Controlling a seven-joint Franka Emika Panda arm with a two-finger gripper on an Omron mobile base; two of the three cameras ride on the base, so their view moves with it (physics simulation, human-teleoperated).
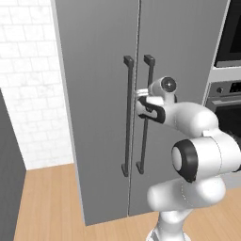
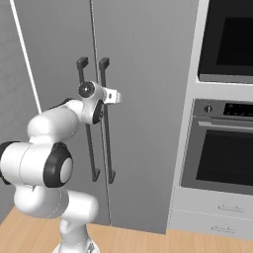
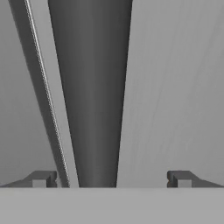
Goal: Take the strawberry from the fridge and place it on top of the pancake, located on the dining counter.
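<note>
The fridge (image 1: pixel 103 94) stands shut, both grey doors closed, so whatever lies inside is hidden. The gripper (image 3: pixel 111 179) is raised to the height of the upper part of the two dark bar handles and points straight at the door fronts. In the hand view the fingers (image 3: pixel 41 178) are spread wide apart, with one dark handle (image 3: pixel 94 96) running up between them; they hold nothing, and neither tip touches the bar. The seam between the doors (image 3: pixel 46 96) shows as a thin pale line just beside that handle. From the left base view the hand (image 1: pixel 149 101) sits over the right-hand handle (image 1: pixel 146 117), with the left-hand handle (image 1: pixel 127 117) just beside it. To the right of the fridge a built-in oven (image 2: pixel 225 148) with a dark glass door stands in a white column, a second dark appliance (image 2: pixel 230 39) above it and white drawers (image 2: pixel 212 217) below. A white brick wall (image 1: pixel 28 94) lies to the fridge's left, above the wooden floor (image 1: pixel 47 202).
</note>
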